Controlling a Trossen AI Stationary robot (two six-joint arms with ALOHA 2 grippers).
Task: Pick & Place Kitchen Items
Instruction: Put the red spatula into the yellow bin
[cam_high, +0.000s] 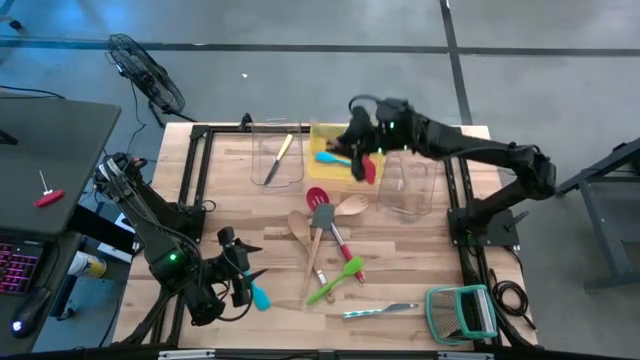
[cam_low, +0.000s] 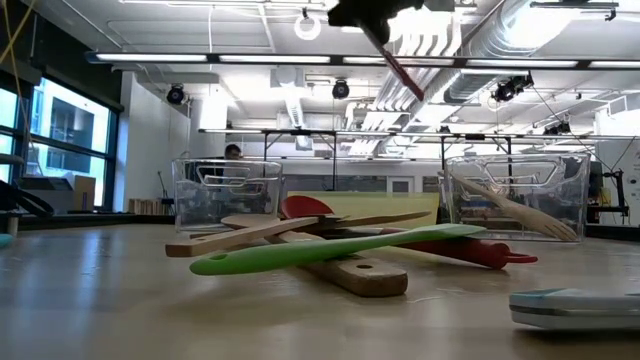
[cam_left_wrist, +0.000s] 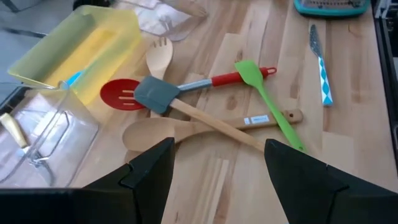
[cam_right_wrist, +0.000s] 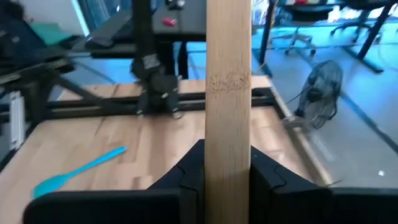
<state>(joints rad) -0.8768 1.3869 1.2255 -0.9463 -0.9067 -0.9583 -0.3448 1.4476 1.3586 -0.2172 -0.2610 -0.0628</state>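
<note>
The left gripper (cam_high: 243, 272) waits near the tabletop's (cam_high: 420, 250) front-left corner, fingers spread and empty. At mid-table the remaining utensils (cam_high: 325, 240) lie crossed in a pile. Over the yellow bin (cam_high: 322, 132) at the far edge, the right gripper (cam_high: 362, 152) pinches a wooden-handled red spatula (cam_high: 368, 168), raised clear.

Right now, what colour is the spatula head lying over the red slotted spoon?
Grey; the spatula head shows best in the left wrist view.
</note>
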